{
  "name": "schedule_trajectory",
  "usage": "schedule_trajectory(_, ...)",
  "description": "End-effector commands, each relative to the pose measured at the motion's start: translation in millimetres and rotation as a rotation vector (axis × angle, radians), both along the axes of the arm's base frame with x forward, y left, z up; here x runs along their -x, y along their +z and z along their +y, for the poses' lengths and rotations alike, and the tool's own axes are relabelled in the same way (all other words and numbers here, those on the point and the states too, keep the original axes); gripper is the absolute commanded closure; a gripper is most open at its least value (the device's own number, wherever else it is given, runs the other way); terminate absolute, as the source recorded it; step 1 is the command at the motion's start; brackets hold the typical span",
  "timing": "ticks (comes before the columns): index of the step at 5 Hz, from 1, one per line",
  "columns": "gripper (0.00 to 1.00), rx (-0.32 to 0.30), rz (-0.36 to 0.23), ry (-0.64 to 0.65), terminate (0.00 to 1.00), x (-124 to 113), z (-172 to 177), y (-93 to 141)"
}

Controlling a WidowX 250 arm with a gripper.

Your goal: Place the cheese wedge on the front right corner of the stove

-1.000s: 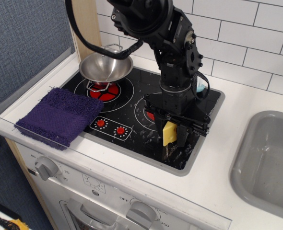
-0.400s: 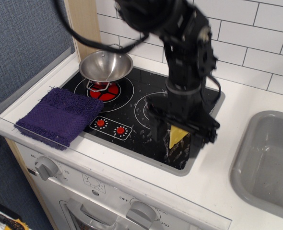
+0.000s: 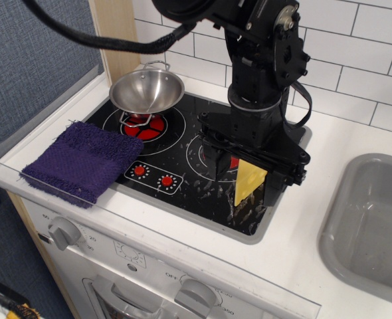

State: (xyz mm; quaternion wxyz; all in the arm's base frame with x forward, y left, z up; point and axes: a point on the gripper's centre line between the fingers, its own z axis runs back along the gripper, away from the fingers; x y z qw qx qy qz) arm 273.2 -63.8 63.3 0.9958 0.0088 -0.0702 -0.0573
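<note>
**What the view hides or cuts off**

The arm point(image 3: 262, 73) runs out of the top edge and covers most of the right burner point(image 3: 209, 154). The upper part of the cheese wedge point(image 3: 248, 183) sits behind the gripper point(image 3: 244, 178), so the contact there is perhaps a pinch, though it cannot be made out. The sink point(image 3: 372, 226) is cut by the right edge. The steel bowl point(image 3: 147, 90) hides part of the left burner point(image 3: 145, 125). Dial markings on the front panel point(image 3: 129, 256) are too small to read.
</note>
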Motion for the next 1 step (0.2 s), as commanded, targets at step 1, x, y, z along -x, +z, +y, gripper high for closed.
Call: schedule_trajectory(1,0.00,0.007,-0.037,-0.006,1.00,5.9,-0.7,14.8)
